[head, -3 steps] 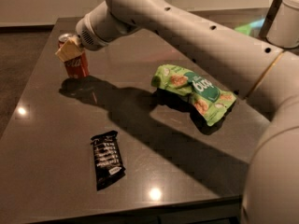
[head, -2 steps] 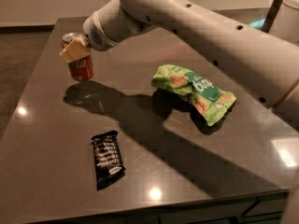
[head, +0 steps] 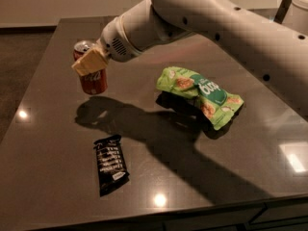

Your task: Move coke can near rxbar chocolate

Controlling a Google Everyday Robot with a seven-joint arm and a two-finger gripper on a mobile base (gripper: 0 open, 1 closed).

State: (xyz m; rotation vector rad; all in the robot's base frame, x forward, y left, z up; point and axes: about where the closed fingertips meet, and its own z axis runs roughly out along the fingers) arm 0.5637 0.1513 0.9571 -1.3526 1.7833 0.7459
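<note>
The white arm's gripper (head: 91, 61) is clenched on the small red, silver-topped coke can (head: 95, 82), holding it upright just above the dark glossy table (head: 43, 177), well apart from the flat black rxbar chocolate (head: 110, 163) and a crumpled green snack bag (head: 199, 93).

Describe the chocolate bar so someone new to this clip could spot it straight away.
On the dark table, look at the near left part, in front of the gripper holding the coke can. The rxbar chocolate lies flat there: a black wrapper with white lettering, unlike the puffy green snack bag.
</note>
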